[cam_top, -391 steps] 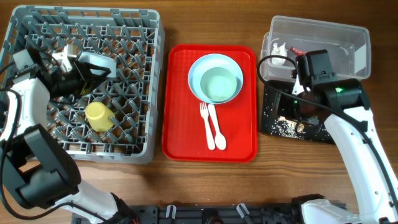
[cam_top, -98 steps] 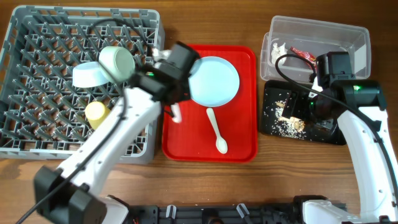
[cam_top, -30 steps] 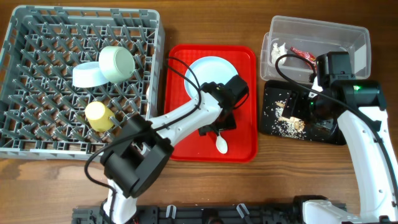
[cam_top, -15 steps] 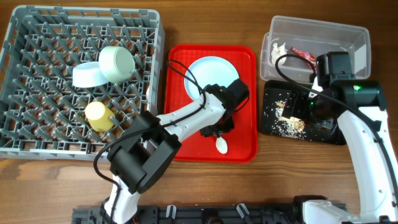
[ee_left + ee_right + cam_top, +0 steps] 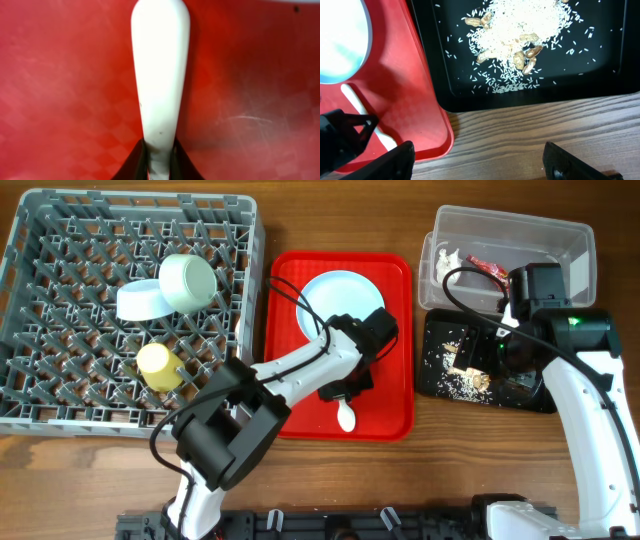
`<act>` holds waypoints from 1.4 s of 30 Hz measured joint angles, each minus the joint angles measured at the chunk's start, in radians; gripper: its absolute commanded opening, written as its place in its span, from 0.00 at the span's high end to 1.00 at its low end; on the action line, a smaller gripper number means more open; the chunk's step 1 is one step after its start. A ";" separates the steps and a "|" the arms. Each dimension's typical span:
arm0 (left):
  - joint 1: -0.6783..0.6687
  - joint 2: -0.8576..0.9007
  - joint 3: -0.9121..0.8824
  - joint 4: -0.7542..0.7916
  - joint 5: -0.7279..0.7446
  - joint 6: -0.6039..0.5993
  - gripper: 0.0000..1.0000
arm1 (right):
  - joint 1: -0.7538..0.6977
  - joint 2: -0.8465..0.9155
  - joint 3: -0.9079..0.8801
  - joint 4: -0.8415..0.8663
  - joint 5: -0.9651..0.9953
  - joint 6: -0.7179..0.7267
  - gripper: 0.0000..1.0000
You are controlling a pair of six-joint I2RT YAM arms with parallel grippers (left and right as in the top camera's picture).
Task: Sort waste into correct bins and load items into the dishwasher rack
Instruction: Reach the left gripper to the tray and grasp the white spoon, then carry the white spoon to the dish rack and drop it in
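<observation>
On the red serving tray [image 5: 390,395] lies a white spoon [image 5: 346,416], and my left gripper [image 5: 340,391] is shut on its handle. The left wrist view shows the spoon [image 5: 160,75] running up from the closed gripper [image 5: 159,166]. A white plate [image 5: 340,305] sits at the tray's far end. The grey rack [image 5: 60,405] holds two pale bowls [image 5: 188,280] and a yellow cup [image 5: 158,365]. My right gripper [image 5: 480,165] hangs open over the black tray [image 5: 445,75] of food scraps [image 5: 517,25]. The clear tub [image 5: 560,250] holds a red wrapper [image 5: 486,266] and a tissue [image 5: 448,258].
The red tray's corner [image 5: 440,130] and the left gripper [image 5: 342,135] show at the left of the right wrist view. The black tray [image 5: 435,360] stands right beside the red tray. Bare wooden table [image 5: 470,460] lies in front.
My left gripper has shut on the spoon's handle, and the spoon's bowl has shifted a little to the left. The right arm has not moved.
</observation>
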 measured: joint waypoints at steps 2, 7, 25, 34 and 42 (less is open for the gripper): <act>0.011 -0.006 0.000 -0.005 -0.001 0.005 0.94 | 0.000 0.000 0.000 0.000 0.000 0.000 0.17; 0.042 -0.073 -0.004 -0.048 -0.061 0.013 0.94 | 0.000 0.000 0.000 0.000 0.000 0.000 0.17; 0.341 -0.468 -0.004 -0.119 -0.259 0.481 0.96 | 0.000 0.000 0.000 0.000 0.000 0.000 0.17; 0.532 -0.444 -0.004 -0.120 -0.259 0.604 0.96 | 0.000 0.000 0.000 0.000 0.000 0.000 0.18; 0.578 -0.357 -0.004 -0.106 -0.201 0.639 0.94 | 0.000 0.000 0.000 0.000 0.000 0.000 0.17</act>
